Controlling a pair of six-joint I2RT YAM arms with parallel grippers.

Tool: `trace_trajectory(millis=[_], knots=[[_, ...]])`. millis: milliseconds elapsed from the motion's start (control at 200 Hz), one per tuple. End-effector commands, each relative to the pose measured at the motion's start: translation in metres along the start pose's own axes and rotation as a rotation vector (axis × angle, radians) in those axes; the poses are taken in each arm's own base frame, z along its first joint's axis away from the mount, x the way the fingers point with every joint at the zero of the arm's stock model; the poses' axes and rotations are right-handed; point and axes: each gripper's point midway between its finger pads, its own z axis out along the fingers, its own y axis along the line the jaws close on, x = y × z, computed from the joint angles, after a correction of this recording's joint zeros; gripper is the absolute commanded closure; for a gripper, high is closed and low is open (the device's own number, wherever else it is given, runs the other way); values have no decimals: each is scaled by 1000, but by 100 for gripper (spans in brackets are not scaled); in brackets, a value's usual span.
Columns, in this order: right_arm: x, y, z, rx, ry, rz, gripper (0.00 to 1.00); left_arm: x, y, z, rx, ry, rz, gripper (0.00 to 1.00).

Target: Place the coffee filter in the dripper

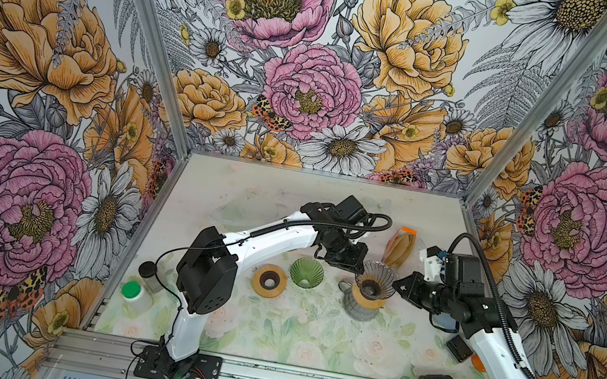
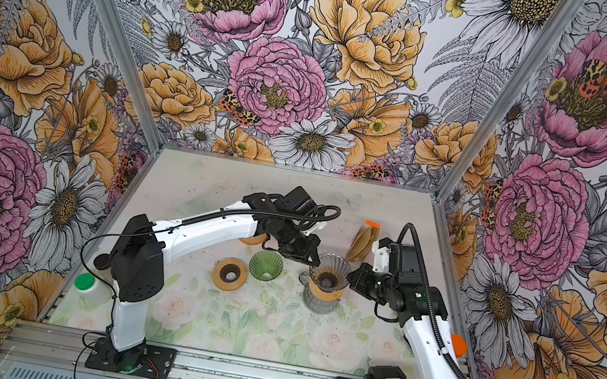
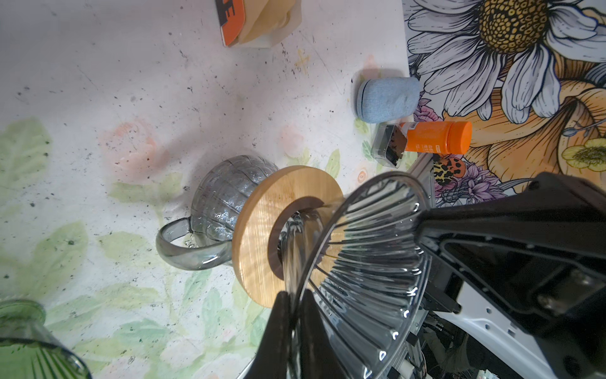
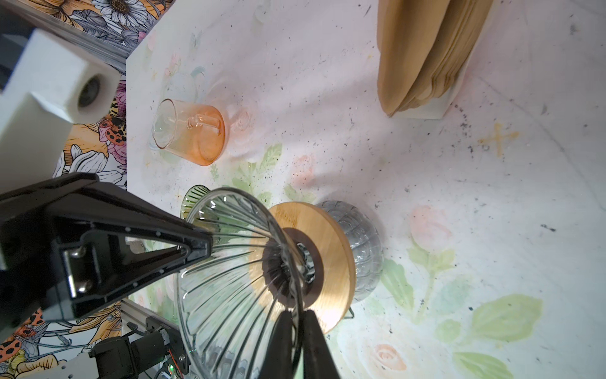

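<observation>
Fingers [image 3: 278, 328] of my left gripper [image 1: 360, 270] pinch narrow on the near rim of the clear glass dripper [image 1: 377, 276]. It sits between my two grippers, on a wooden ring [image 3: 252, 229] atop the grey carafe [image 1: 360, 309]. The coffee filters [image 1: 400, 246] stand stacked beyond my fingertips, untouched. My right gripper [image 1: 397, 285] pinches the opposite rim just as narrowly.
</observation>
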Motion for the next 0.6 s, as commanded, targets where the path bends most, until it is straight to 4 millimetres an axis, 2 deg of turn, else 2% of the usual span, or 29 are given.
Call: trace_trajectory(millis=[0, 320, 595], knots=[[2, -5, -1, 28, 16, 17, 90, -15, -4, -4, 15, -38, 3, 90], [5, -7, -2, 30, 12, 14, 93, -15, -11, -8, 25, -47, 17, 84], [4, -12, 0, 53, 11, 19, 91, -15, -6, -6, 9, -47, 5, 85]])
